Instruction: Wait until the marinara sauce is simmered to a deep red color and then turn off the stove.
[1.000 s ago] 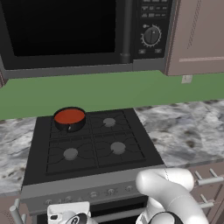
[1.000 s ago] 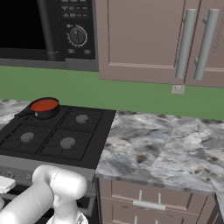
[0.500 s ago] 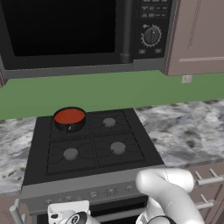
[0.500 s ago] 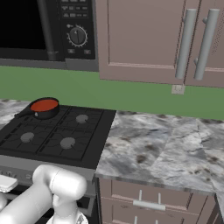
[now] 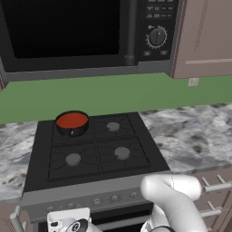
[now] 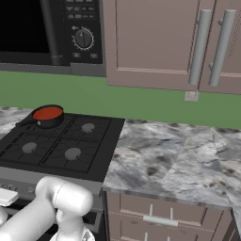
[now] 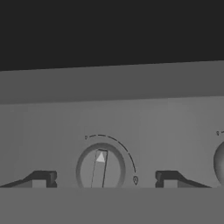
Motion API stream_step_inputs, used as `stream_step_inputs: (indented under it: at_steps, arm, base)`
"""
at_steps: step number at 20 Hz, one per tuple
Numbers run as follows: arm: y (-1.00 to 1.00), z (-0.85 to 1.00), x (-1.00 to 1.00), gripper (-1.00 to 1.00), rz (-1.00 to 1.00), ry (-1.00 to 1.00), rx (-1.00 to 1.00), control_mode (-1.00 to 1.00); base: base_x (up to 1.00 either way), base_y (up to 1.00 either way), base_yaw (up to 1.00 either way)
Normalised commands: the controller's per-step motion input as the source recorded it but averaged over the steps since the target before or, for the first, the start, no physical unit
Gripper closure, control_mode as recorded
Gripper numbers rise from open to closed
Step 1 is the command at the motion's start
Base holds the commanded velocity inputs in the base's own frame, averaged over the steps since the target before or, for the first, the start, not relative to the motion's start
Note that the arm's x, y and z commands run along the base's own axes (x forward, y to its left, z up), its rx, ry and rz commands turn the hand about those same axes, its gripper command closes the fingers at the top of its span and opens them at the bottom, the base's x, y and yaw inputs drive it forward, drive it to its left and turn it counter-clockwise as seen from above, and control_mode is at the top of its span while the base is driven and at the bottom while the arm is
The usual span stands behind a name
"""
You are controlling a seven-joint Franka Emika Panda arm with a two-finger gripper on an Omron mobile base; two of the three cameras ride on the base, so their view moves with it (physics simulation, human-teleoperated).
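1. The jaws are seen spread in the hand view, one fingertip (image 7: pixel 39 178) to the left and one to the right of a grey knob (image 7: pixel 101 170); no contact with the knob is visible, and nothing is pinched between them.
2. The knob is set in the grey front panel (image 7: pixel 131 113) of the stove (image 5: pixel 93 149), and its white pointer is aimed nearly straight up (tilted a little). A thin arc marking is drawn around the knob's upper right.
3. The edge of a second knob (image 7: pixel 218 162) is seen at the right border of the hand view.
4. In the left base view the hand is held low in front of the panel, near its left end, with the white arm (image 5: pixel 174 204) bent down from the lower right.
5. The marinara sauce (image 5: pixel 71 120) is held in a small black pot (image 5: pixel 72 129) on the rear left burner; its surface is flat and orange-red.
6. The other three burners are left bare.
7. A mottled grey tabletop (image 6: pixel 174 160) is seen beside the stove, a black microwave (image 5: pixel 68 36) above it, and a green wall (image 5: pixel 113 95) between.
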Motion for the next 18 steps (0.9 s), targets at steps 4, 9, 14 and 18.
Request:
stream_step_inputs:
  at_steps: [4,9,14,18]
  arm:
    - [0.05,-0.09,0.02,-1.0,0.01,0.0,0.0,-1.0]
    - [0.0,-0.08,0.0,-1.0,0.02,0.0,0.0,-1.0]
    - [0.0,-0.01,0.01,-1.0,0.02,0.0,0.0,-1.0]
    - [0.0,0.0,0.05,-1.0,0.02,0.0,0.0,-1.0]
  base:
    - [0.0,0.0,0.0]
    - [0.0,0.0,0.0]
    - [0.0,0.0,0.0]
    - [0.0,0.0,0.0]
